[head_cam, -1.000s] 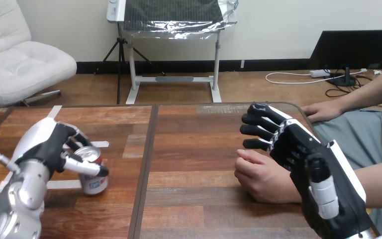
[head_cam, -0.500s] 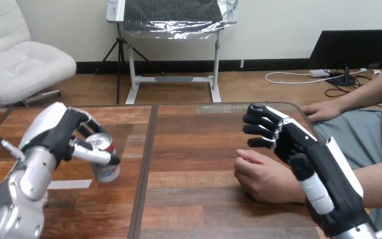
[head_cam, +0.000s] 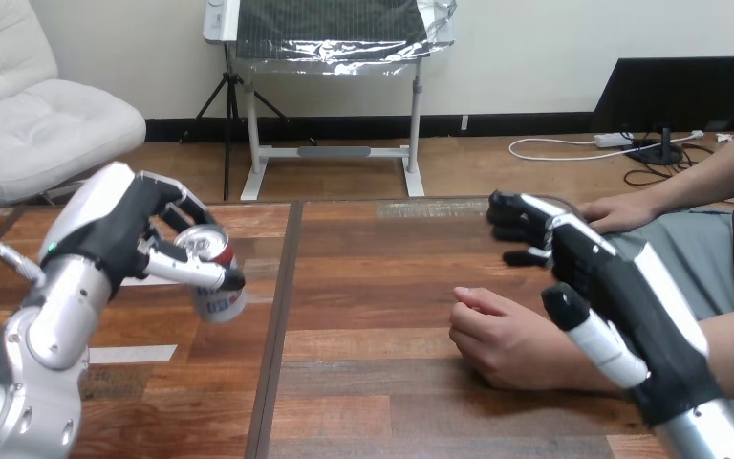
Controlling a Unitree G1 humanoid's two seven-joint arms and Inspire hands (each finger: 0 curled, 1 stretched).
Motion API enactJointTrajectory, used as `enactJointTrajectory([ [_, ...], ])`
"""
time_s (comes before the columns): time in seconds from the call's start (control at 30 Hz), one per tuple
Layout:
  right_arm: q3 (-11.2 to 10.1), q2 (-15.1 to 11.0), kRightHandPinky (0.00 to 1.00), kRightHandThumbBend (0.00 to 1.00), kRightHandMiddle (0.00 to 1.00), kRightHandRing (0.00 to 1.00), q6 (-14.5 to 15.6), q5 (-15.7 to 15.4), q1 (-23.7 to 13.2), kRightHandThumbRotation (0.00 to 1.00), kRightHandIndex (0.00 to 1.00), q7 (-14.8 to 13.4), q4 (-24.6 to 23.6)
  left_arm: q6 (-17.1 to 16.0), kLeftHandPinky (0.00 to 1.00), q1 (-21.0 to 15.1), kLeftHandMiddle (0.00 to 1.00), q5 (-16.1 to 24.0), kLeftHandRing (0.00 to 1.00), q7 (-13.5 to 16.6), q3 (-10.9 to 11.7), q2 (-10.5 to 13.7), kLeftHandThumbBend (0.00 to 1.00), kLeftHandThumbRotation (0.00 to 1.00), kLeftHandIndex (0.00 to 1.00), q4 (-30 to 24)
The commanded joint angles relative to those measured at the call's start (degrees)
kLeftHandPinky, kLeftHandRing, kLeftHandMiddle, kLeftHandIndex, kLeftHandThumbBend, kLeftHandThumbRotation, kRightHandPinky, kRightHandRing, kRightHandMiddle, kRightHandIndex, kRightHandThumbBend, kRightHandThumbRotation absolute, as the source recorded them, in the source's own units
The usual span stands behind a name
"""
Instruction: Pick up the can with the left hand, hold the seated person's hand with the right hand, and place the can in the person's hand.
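Over the left half of the brown wooden table (head_cam: pixel 382 287), close to its dark centre seam, you have the silver-and-white metal drinks can (head_cam: pixel 218 287) tilted and, by my reading, clear of the surface. Your black-and-white left hand (head_cam: pixel 119 234) is clenched round it, fingers wrapped behind the body and thumb across the front just under the rim.

Container check: the can is the only vessel present. Its top faces the camera, but whether it is opened, or what it holds, cannot be told.

On the right half, toward the near edge, the person's bare hand (head_cam: pixel 502 339) rests on the wood, loosely curled and not opened upward. Your right hand (head_cam: pixel 612 287) stands above and beside it, fingers straight and released, thumb over the wrist area. Contact cannot be confirmed, and nothing is curled round it. A second hand of the person (head_cam: pixel 621 212) lies at the far right corner, well apart.

Assessment: pick-up is done, the hold is not yet made, and delivery is outstanding. The next move calls for closing your right hand on the person's hand and getting its palm opened upward, then bringing the can across the seam upright. Risk: a curled hand offers the can no seat.
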Motion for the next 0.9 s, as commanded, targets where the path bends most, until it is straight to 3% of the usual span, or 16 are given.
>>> enactJointTrajectory([
  [0.0, -1.45, -2.26, 0.80, 0.96, 0.87, 0.87, -2.10, -2.27, -6.06, 0.95, 0.88, -1.92, 2.44, 0.50, 0.18, -2.33, 0.36, 0.05, 0.27, -0.51, 1.82, 1.46, 0.70, 0.00, 0.47, -5.19],
  [0.27, -1.65, -6.24, 0.84, 0.98, 0.90, 0.89, -1.73, -7.56, -8.97, 0.91, 0.91, -4.04, 6.41, 1.32, 0.17, -2.44, 0.35, -0.30, 0.25, -1.48, 2.24, 1.10, 0.69, 0.00, 0.47, -7.98],
  [0.4, -1.47, -9.18, 0.83, 0.99, 0.92, 0.90, -2.42, -11.75, -11.06, 0.91, 0.93, -5.34, 9.50, 1.54, 0.17, -2.51, 0.35, -1.00, 0.25, -2.20, 2.60, 0.96, 0.68, 0.00, 0.47, -9.58],
  [0.87, 0.08, -15.83, 0.82, 1.00, 0.98, 0.94, -3.66, -17.94, -16.28, 0.88, 0.98, -6.18, 17.04, 3.50, 0.19, -2.64, 0.36, -1.54, 0.27, -3.15, 2.94, 0.73, 0.67, 0.00, 0.46, -13.25],
])
